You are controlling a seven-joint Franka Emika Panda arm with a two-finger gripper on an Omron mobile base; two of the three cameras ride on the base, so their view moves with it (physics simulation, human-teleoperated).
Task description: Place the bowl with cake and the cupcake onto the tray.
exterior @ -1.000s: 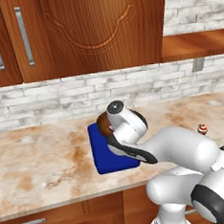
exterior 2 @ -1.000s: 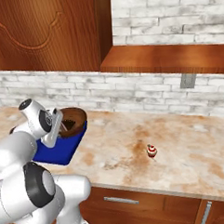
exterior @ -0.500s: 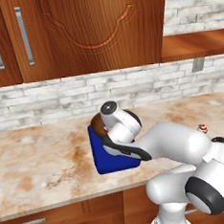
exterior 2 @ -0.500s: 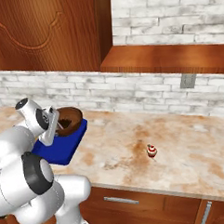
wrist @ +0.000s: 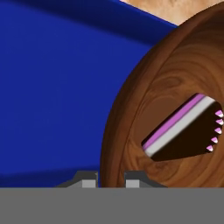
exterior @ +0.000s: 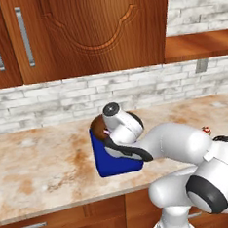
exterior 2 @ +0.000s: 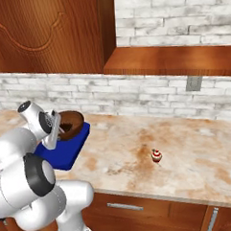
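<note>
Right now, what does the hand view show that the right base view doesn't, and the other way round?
Hand view: the cake wedge up close with its pink and white stripes, and the end effector fingertips straddling the bowl rim.
Right base view: the cupcake standing alone on the counter, well apart from the tray, plus the brick wall and cabinets.
Both: the brown bowl over the blue tray.

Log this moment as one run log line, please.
gripper: shut on bowl with cake rim | bowl: over tray | cupcake: on counter, not yet moved
</note>
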